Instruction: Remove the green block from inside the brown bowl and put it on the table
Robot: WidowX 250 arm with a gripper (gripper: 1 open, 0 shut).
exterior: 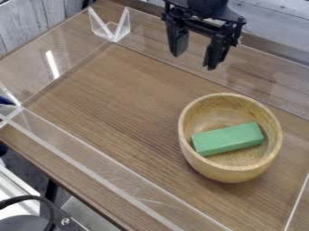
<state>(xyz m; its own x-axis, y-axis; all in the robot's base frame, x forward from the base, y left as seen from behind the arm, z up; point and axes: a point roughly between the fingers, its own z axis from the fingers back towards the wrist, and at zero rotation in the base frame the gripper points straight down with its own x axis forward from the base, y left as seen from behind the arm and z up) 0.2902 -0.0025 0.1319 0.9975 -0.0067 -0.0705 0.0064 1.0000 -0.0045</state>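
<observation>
The green block (227,139), a small flat rectangular bar of plain matte mid-green, is seen lying inside the round light-brown wooden bowl (230,168), on the bowl's inner floor. The block is set at a slant, its right end turned slightly toward the far side and its left end toward the near side. It is shorter than the bowl is wide, and bare wood is visible around it on every side. The bowl, thick-rimmed and marked with visible grain, is placed on the right part of the large brown wood-grain bench (108,108), nearer the near edge than the far one.

The black pincer (200,52) is held above the bench at the far side, up and a little to the left of the bowl, and is pointed downward. Its dark fingers (178,41) are spread apart, with a clear gap between them, and nothing is gripped. It is well apart from both the bowl and the block.

The bench is bordered by low clear acrylic walls (72,153), seen along the left and near sides. A small clear acrylic bracket (111,27) is seen at the far left corner.
</observation>
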